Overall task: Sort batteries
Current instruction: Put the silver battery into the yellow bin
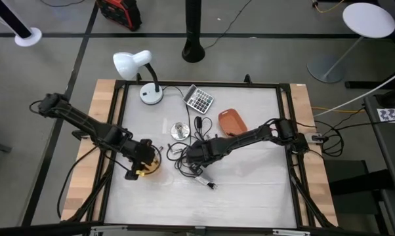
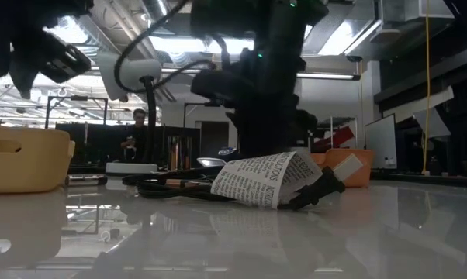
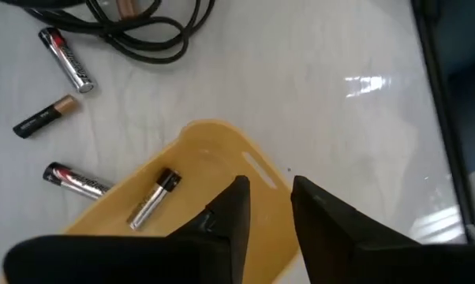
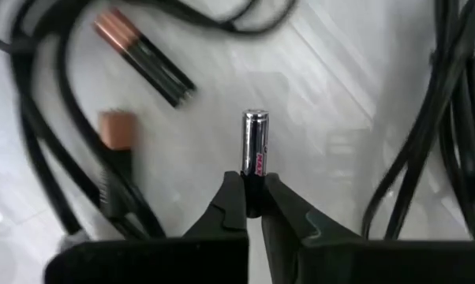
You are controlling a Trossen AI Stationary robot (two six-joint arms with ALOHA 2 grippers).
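Note:
A yellow tray [image 3: 214, 158] [image 1: 151, 167] lies left of the table's middle with one silver battery [image 3: 153, 197] in it. My left gripper [image 3: 269, 189] [image 1: 142, 164] hovers open over the tray's edge. Three more batteries lie beside the tray: two silver-red batteries and a black-copper battery [image 3: 44, 117]. My right gripper [image 4: 253, 189] [image 1: 189, 154] is among the black cables [image 4: 32, 134], shut on a silver battery [image 4: 254, 142]. Two copper-tipped black batteries [image 4: 143, 55] [image 4: 115, 134] lie close by. My right gripper pinches the silver battery by one end [image 4: 253, 177] between its two fingertips. The battery runs along the fingers and sticks out ahead of them, its free end [image 4: 255, 118] bare. Whether it is lifted clear of the table cannot be told.
Tangled black cables [image 1: 184, 154] spread around the right gripper. Farther back stand a white desk lamp [image 1: 135, 65], a calculator [image 1: 199, 98], an orange tray [image 1: 231, 121] and a small shiny round thing [image 1: 180, 129]. Crumpled printed paper [image 2: 268, 180] lies near the cables.

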